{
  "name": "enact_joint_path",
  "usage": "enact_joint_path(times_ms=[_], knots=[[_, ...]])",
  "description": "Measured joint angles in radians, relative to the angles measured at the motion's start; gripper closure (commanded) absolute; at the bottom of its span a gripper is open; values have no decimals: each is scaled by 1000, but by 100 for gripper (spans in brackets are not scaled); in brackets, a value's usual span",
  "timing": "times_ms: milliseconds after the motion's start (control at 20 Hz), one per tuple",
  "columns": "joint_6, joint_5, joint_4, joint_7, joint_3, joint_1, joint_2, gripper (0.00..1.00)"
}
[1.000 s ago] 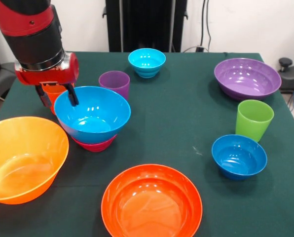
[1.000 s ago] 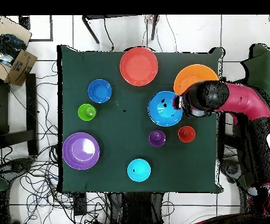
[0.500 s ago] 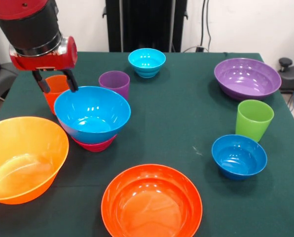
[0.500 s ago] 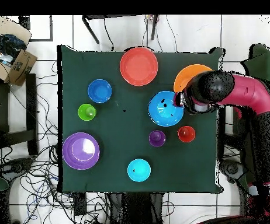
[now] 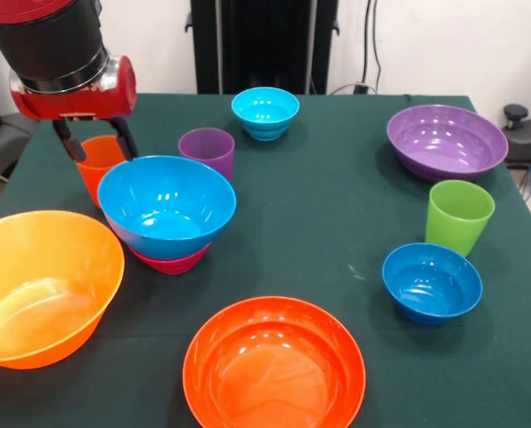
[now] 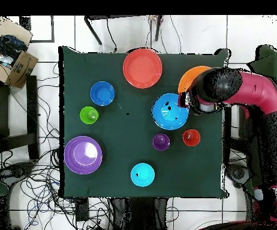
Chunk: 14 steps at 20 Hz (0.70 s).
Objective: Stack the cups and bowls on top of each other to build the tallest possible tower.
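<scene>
the gripper [image 5: 94,143] hangs in the air with its two dark fingers [image 5: 124,143] spread apart and nothing between them. it is up above the left edge of the sky-blue bowl [image 5: 167,207], not touching it. the orange cup [image 5: 100,166] stands upright just behind that bowl, and from the front it shows right between and under the fingers.

the sky-blue bowl sits on top of a small dark pink bowl [image 5: 169,259], which peeks out under it. that is the only stack so far, so there is no tall tower yet.

the big yellow-orange bowl [image 5: 43,285] is close by, at the table edge on the same side as the arm. from above, the arm [image 6: 249,99] hides part of it [image 6: 192,76]. if that bowl is meant to be the bottom of the tower, it lies just beside the gripper, on the side away from the orange cup.

the purple cup [image 5: 206,152] stands next to the orange cup. the small light blue bowl [image 5: 265,111] is further back. the big purple bowl [image 5: 446,140], the green cup [image 5: 460,217] and the dark blue bowl [image 5: 431,281] are all well apart on the other side of the table. the orange-red bowl [image 5: 273,366] is at the front.

the nearest things to grab look like the orange cup and the sky-blue bowl.
</scene>
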State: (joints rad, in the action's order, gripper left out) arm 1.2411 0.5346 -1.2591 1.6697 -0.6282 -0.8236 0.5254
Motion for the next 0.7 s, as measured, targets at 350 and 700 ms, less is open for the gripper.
enact_joint_path(times_ms=[350,700], knots=[[0,0,-43,0,0,0,45,0],[0,-2,-137,0,0,-2,151,0]])
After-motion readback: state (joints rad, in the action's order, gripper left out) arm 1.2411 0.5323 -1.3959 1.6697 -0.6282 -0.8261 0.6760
